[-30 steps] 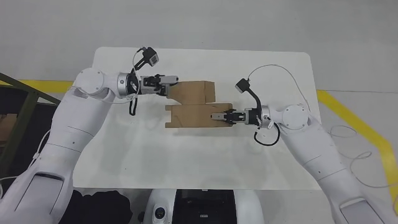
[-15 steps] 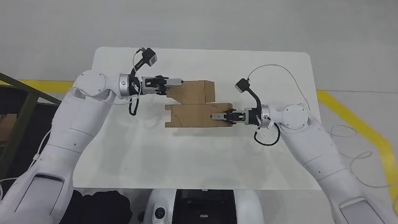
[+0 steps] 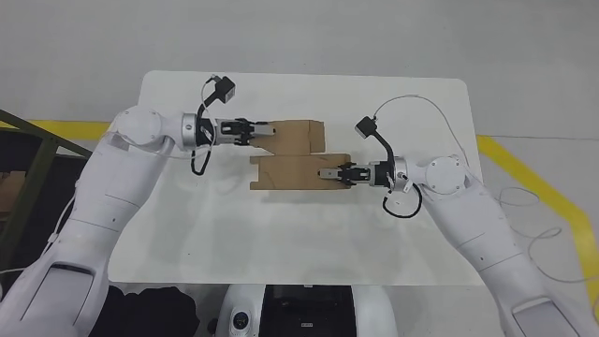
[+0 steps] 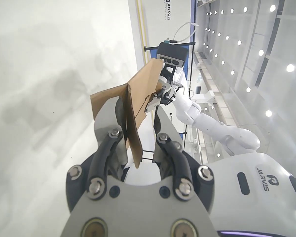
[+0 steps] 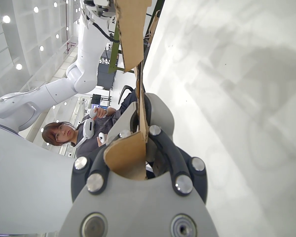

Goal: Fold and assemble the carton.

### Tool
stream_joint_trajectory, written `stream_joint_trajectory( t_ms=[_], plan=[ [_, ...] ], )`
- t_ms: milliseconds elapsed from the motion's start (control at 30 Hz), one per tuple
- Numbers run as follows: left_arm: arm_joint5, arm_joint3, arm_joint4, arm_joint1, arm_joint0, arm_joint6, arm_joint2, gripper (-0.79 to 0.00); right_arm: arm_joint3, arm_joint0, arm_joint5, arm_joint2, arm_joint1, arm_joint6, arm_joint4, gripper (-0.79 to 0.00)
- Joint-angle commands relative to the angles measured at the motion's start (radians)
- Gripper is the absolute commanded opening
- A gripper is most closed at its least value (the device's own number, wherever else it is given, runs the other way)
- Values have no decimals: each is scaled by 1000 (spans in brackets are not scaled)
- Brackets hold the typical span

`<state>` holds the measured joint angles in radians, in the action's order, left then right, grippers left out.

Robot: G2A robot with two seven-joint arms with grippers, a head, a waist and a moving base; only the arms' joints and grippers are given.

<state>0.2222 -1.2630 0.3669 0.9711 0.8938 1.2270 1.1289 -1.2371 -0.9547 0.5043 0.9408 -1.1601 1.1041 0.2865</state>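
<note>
The carton (image 3: 292, 170) is over the middle of the counter (image 3: 187, 234), between the two arms, with one panel lying behind the other. The left end effector (image 3: 266, 131) is at the left edge of the farther panel, and that edge sits between its jaws, one jaw against the cardboard and the other apart from it. The right end effector (image 3: 326, 175) is at the right end of the nearer panel, its jaws closed on the cardboard.
</note>
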Motion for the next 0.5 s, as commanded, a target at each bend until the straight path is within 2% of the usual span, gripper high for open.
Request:
stream_joint_trajectory(
  t_ms=[0, 467],
  plan=[
    [0, -8, -15, -2, 4, -4, 2, -542, -1, -1, -2, 0, 0, 0, -2, -785],
    [-21, -43, -50, -8, 30, -33, 18, -696, -11, -5, -10, 4, 2, -12, -5, -785]
  ],
)
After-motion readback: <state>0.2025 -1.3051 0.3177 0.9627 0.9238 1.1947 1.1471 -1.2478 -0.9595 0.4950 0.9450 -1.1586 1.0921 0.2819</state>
